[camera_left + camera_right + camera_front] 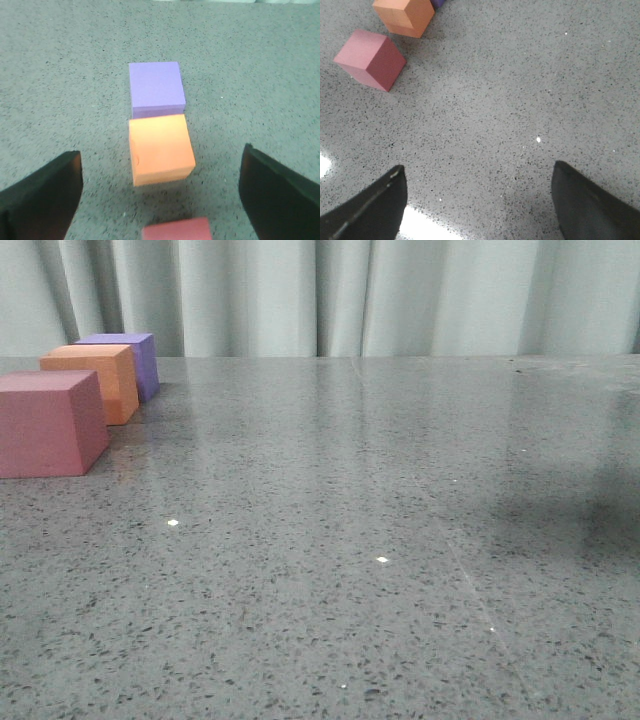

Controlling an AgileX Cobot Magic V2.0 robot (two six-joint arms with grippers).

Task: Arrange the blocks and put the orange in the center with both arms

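Along the left side of the grey speckled stone table, three matte foam cubes stand in a row running away from the robot: the pink-red cube nearest, the orange cube behind it, and the purple cube at the far end. So the orange one already sits in the middle of the line, which looks like the arrangement the task asks for. From the left wrist camera, orange and purple appear to touch or nearly touch, while a clear strip of table separates orange from pink-red, so the spacing is uneven; whether that needs tidying is a judgement call.

Neither arm holds anything. The left gripper hangs above the row with its black tapered fingers spread wide, straddling the line of cubes, the orange one just ahead of the gap. That suits a hand placed over the row, ready to close on a block. The right gripper is likewise spread wide and empty, over bare table well apart from the cubes, which show at the far corner of its view
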